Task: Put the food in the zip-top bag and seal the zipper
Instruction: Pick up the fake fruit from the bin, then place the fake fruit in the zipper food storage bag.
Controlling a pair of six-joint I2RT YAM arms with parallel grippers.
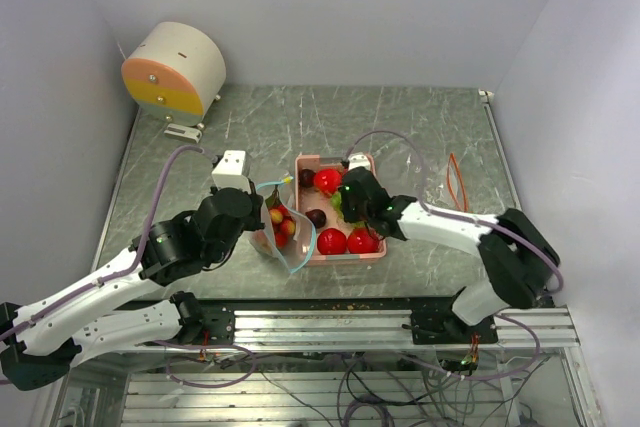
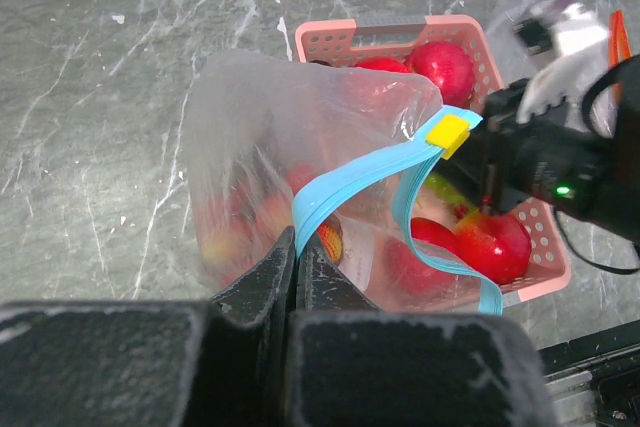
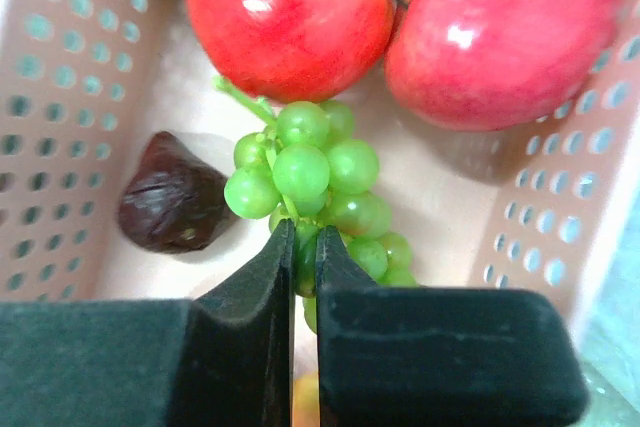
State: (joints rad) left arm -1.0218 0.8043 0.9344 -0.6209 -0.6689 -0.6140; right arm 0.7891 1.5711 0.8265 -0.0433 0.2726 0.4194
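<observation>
1. View from above: the left gripper holds the zip-top bag against the left side of the pink tray, mouth turned toward it so food has a short trip. The right gripper reaches down into the tray among red apples.
2. Left wrist view: its jaws are pinched tight on the bag's blue zipper strip, propping the mouth open. A few pieces lie inside. The yellow slider sits at the tray end.
3. Right wrist view: its jaws are clamped on the green grape bunch mid-tray, apparently ready to lift it. A dark fruit lies beside it.
</observation>
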